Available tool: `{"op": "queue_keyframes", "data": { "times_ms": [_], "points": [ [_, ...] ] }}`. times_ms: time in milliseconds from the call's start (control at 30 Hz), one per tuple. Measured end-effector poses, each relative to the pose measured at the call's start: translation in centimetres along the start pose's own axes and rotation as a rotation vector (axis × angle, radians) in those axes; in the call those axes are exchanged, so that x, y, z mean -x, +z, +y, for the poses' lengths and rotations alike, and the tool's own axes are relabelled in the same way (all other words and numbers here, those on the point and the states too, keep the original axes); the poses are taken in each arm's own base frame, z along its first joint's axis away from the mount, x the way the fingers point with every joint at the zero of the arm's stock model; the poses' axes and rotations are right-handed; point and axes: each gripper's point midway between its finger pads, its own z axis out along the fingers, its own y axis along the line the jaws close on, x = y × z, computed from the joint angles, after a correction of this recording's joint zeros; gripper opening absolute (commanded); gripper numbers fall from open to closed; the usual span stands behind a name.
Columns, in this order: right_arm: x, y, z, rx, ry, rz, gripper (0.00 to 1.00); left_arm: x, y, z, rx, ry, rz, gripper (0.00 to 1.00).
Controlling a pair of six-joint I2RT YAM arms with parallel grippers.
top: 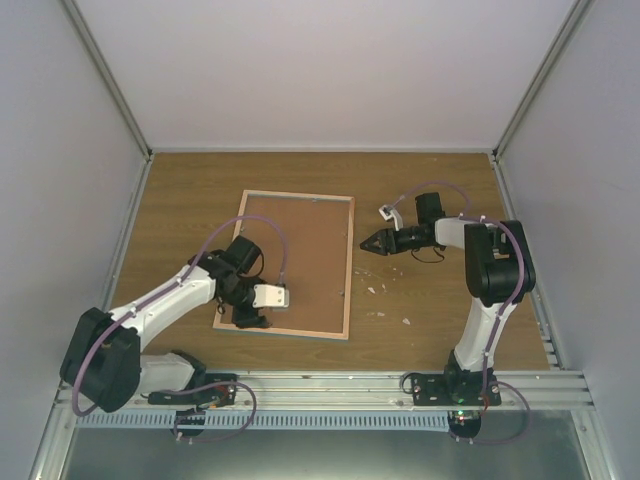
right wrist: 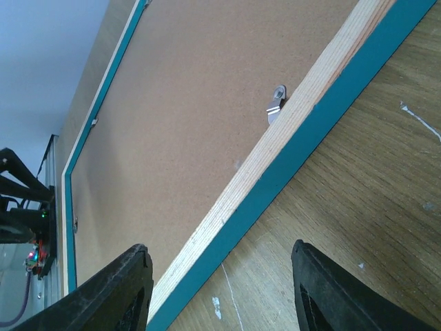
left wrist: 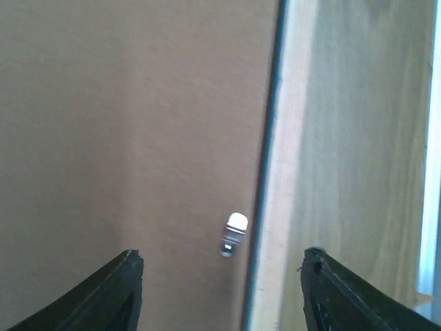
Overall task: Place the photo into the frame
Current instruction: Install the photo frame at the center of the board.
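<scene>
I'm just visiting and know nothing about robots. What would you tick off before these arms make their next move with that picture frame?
1. The frame lies flat, back up: ok.
2. The backing board is out of the way: not ok, it sits inside the frame.
3. The photo is in sight: not ok, no view shows it.
4. The left claw is open and empty over the frame's edge: ok.
5. The right claw is open and empty beside the frame: ok.
6. The metal tab is released: cannot tell; it lies over the board.
</scene>
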Motion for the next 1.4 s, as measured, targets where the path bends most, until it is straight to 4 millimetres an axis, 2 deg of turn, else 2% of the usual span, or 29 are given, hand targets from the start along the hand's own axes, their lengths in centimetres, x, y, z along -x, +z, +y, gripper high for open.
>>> {"op": "queue_keyframes", "data": {
  "times_ms": [233, 433, 633, 967, 1400],
  "points": [
    [0.0, 0.0, 0.0, 0.003, 0.0, 0.0, 0.56, -3.1, 1.5, -3.2, 0.0, 0.17, 0.041, 0.75],
    [0.0, 0.0, 0.1, 0.003, 0.001, 0.0, 0.55, -2.4, 1.9, -2.6, 0.051, 0.304, 0.024, 0.75],
    [-0.1, 0.0, 0.0, 0.004, 0.003, 0.002, 0.54, -1.5, 2.6, -2.6, 0.049, 0.412, 0.015, 0.66],
    [-0.3, 0.1, 0.0, 0.012, 0.011, 0.006, 0.54, -2.4, 4.0, -2.8, 0.004, 0.461, 0.063, 0.51],
    [-0.6, 0.4, -0.3, 0.014, 0.022, 0.014, 0.54, -2.5, 4.2, -2.9, 0.001, 0.523, 0.081, 0.28]
  ]
}}
